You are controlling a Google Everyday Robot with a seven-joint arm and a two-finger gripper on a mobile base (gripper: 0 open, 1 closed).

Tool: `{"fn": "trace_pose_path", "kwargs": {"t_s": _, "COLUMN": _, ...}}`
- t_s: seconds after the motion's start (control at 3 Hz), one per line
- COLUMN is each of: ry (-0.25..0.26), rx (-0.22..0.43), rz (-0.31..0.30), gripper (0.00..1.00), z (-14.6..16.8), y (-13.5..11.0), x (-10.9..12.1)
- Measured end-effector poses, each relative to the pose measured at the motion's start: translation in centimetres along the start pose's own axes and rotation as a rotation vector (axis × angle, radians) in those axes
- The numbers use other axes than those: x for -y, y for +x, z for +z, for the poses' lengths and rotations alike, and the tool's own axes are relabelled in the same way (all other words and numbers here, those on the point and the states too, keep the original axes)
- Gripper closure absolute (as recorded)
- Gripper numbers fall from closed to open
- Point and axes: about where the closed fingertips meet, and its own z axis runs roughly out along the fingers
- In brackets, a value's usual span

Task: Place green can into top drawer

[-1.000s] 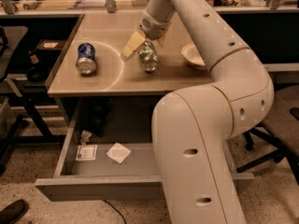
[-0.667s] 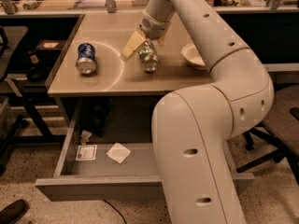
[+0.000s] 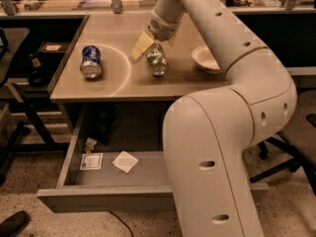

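- Camera view: I am seeing only the arm's elbow shifting a little to the right over the last second. The gripper (image 3: 152, 48) is staying at the upper end of the green can (image 3: 157, 60), and the can is still lying tilted on the desk (image 3: 108, 85), not lifting.
- The one finger (image 3: 139, 47) I am making out is slanting away from the green can, with desk showing between its tip and the can. So I am reading the jaws as spread around it, not clamped.
- I am judging that the grasp is sitting just short of closing; lift and carry are still waiting.
- The top drawer (image 3: 98, 199) is standing pulled out, below the green can and nearer the camera, holding a paper square (image 3: 124, 161) and a small card (image 3: 91, 161).
- A blue can (image 3: 91, 62) is lying well apart on the finger side of the green can, and a white bowl (image 3: 206, 59) is sitting near on the other side.
- The robot's arm (image 3: 217, 147) is covering the drawer straight below the green can, so I am counting on the open floor beside the paper.
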Motion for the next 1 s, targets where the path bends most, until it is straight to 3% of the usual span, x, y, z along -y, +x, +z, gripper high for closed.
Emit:
{"fn": "trace_pose_path", "kwargs": {"t_s": 0.67, "ry": 0.017, "rx": -0.009, "rz": -0.016, "gripper": 0.00, "z": 0.5, "y": 0.4, "x": 0.1}}
{"fn": "trace_pose_path", "kwargs": {"t_s": 1.0, "ry": 0.066, "rx": -0.024, "rz": -0.002, "gripper": 0.00, "z": 2.2, "y": 0.4, "x": 1.1}}
